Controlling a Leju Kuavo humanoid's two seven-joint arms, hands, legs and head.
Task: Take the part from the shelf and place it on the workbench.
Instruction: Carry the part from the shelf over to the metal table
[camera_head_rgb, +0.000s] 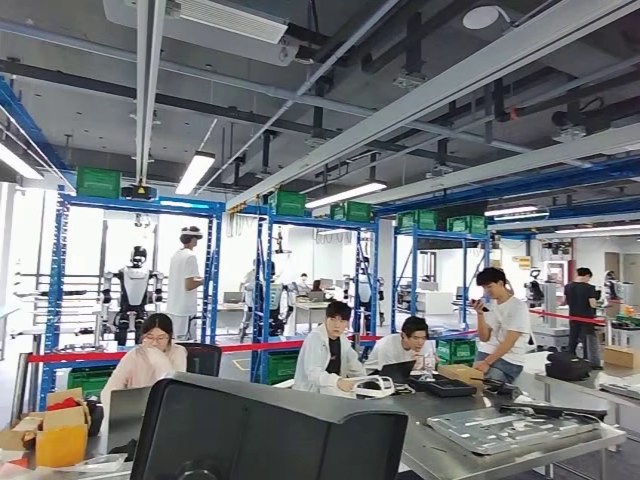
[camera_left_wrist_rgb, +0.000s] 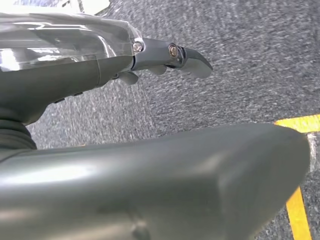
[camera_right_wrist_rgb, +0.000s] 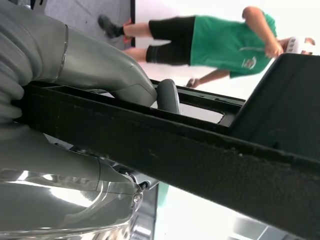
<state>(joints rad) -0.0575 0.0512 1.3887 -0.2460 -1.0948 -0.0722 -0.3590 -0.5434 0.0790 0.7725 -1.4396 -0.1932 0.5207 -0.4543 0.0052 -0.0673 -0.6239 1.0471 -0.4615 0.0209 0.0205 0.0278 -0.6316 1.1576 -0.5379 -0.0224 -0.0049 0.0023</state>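
Observation:
The part (camera_right_wrist_rgb: 188, 155) is a long black frame with a broad flat panel at one end. In the right wrist view my right hand (camera_right_wrist_rgb: 75, 65) grips it, thumb on one side of the bar and fingers (camera_right_wrist_rgb: 75, 200) on the other. In the head view a black panel (camera_head_rgb: 272, 435) with rounded corners, apparently the same part, rises at the lower edge in front of the grey metal workbench (camera_head_rgb: 468, 455). My left hand (camera_left_wrist_rgb: 158, 55) hangs over grey carpet with its fingers straight and nothing in it.
Several people sit and stand behind the workbench, which carries laptops, a metal tray (camera_head_rgb: 513, 428) and cardboard boxes (camera_head_rgb: 53, 430). Blue shelf racks (camera_head_rgb: 260, 290) with green crates stand further back. A person in green (camera_right_wrist_rgb: 226, 37) stands near my right hand. A yellow floor line (camera_left_wrist_rgb: 298, 210) runs under my left hand.

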